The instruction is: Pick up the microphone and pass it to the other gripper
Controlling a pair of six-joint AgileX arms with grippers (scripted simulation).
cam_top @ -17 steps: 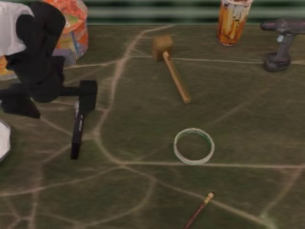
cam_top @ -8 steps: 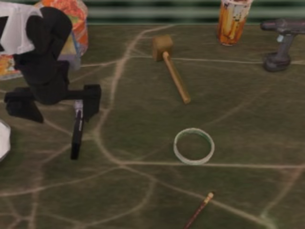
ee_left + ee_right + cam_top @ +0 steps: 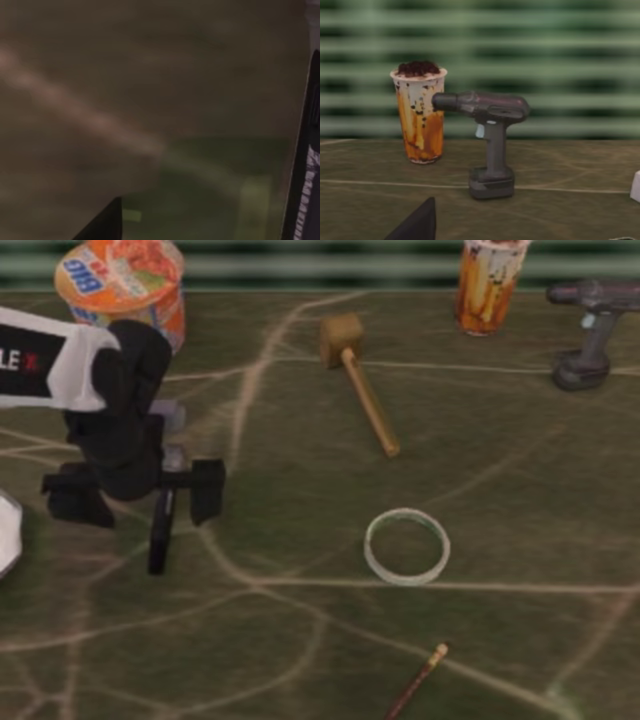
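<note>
One arm, the left, is hanging over the surface's (image 3: pixel 300 640) left side, its claw (image 3: pixel 135 495) spread wide above the microphone (image 3: pixel 160 530), which is lying flat there, one finger (image 3: pixel 207 490) just beside its handle.

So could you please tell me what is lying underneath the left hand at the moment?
The microphone lies on the table under the open left hand. Its black handle sticks out; the arm covers its head end.

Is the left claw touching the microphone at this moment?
Cannot tell. In the top view the left claw straddles the microphone, fingers spread wide, but neither contact nor gap shows plainly.
</note>
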